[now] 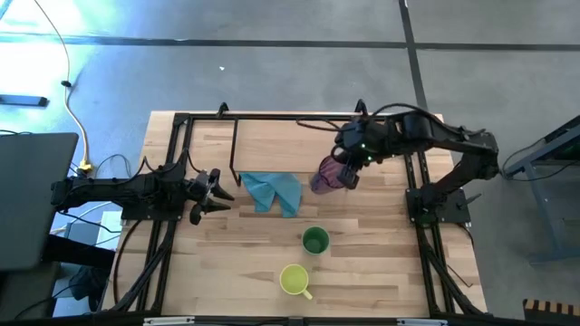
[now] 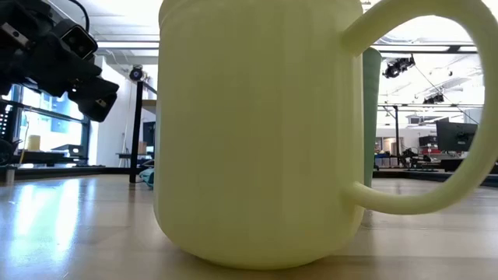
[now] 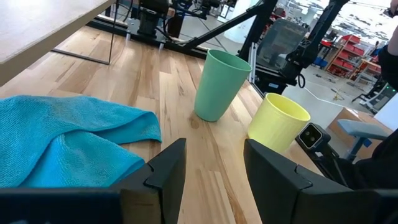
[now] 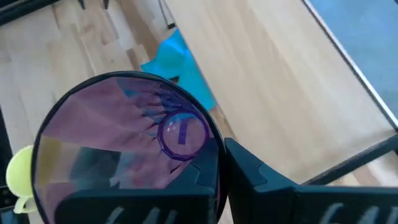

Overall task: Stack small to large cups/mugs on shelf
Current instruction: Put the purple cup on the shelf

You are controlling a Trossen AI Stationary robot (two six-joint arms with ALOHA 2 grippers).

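Pale wooden tabletop [image 1: 381, 272] with black rails carries everything. At far left, the left gripper [image 1: 216, 192] hovers with fingers parted, empty, near the crumpled light blue cloth [image 1: 275, 191]. Nearer the front stand the short yellow-green mug [image 1: 294, 279] and mid-sized green cup [image 1: 315, 240]. Farther right, the right gripper [image 1: 347, 169] clamps the tall translucent purple tumbler [image 1: 326, 175] at the low light-wood shelf [image 1: 290, 145].

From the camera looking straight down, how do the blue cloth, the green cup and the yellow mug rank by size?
Largest to smallest in the high view:
1. blue cloth, clearly the widest.
2. yellow mug, its handle adding some length.
3. green cup, though its rim looks nearly the same as the mug's.
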